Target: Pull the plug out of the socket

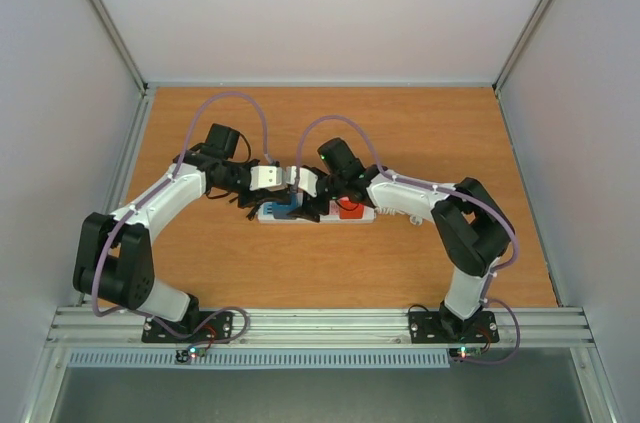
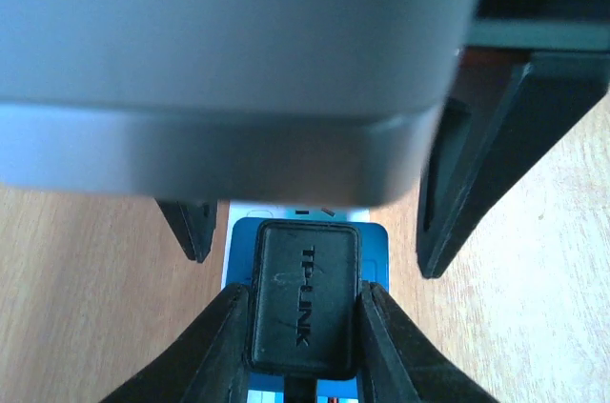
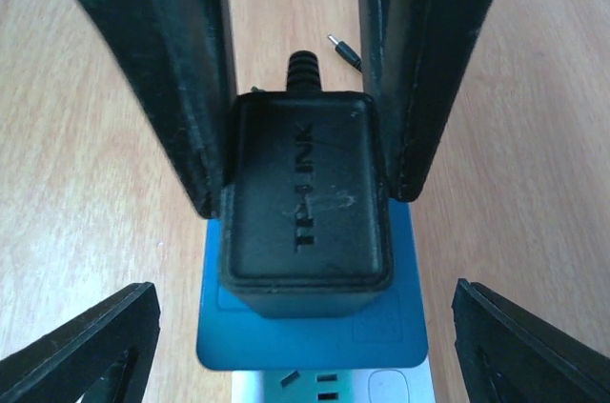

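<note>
The plug (image 2: 305, 298), a black TP-LINK adapter, sits on the blue outlet face (image 2: 376, 241) of the socket, a white power strip (image 1: 268, 215) on the wooden table. My left gripper (image 2: 305, 296) is shut on the plug, one finger on each side; its fingers (image 3: 195, 89) show from above in the right wrist view, clamping the plug (image 3: 305, 203). My right gripper (image 3: 303, 327) is open, with its fingers (image 3: 95, 351) spread wide on either side of the strip (image 3: 334, 386), facing the left gripper. In the top view both grippers (image 1: 290, 198) (image 1: 316, 203) meet over the strip.
An orange outlet face (image 1: 350, 208) of the strip shows under the right arm. The plug's thin black cable ends in a small barrel connector (image 3: 345, 50) lying on the table. Grey walls and metal rails enclose the wooden table (image 1: 330, 273).
</note>
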Controlling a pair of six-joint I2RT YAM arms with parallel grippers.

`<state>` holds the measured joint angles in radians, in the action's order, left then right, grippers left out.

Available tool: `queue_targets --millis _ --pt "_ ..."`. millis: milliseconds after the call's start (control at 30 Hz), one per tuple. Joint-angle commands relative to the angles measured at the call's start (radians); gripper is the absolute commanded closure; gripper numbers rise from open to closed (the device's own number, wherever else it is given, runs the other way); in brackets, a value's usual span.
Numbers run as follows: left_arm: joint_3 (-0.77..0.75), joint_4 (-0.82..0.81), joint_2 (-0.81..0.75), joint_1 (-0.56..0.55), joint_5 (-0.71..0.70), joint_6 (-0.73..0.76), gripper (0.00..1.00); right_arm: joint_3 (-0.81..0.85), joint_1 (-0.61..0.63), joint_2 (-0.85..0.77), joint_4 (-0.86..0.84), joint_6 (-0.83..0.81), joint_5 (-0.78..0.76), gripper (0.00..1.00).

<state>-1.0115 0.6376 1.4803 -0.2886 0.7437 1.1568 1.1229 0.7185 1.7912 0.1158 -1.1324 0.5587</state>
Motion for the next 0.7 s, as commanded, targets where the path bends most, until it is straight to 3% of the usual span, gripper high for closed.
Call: queue_targets --millis 0,300,667 --pt "0.000 0.015 0.003 -0.004 0.054 0.013 0.82 0.011 0.012 0.037 -0.064 0.013 0.001 0.16" --pt "-0.007 -0.018 0.000 -0.004 0.083 -0.038 0.83 0.012 0.018 0.070 -0.065 -0.007 0.001 0.28" --pt "-0.016 -0.017 -0.022 -0.005 0.128 -0.065 0.85 -0.016 0.018 0.063 -0.072 -0.024 -0.011 0.52"
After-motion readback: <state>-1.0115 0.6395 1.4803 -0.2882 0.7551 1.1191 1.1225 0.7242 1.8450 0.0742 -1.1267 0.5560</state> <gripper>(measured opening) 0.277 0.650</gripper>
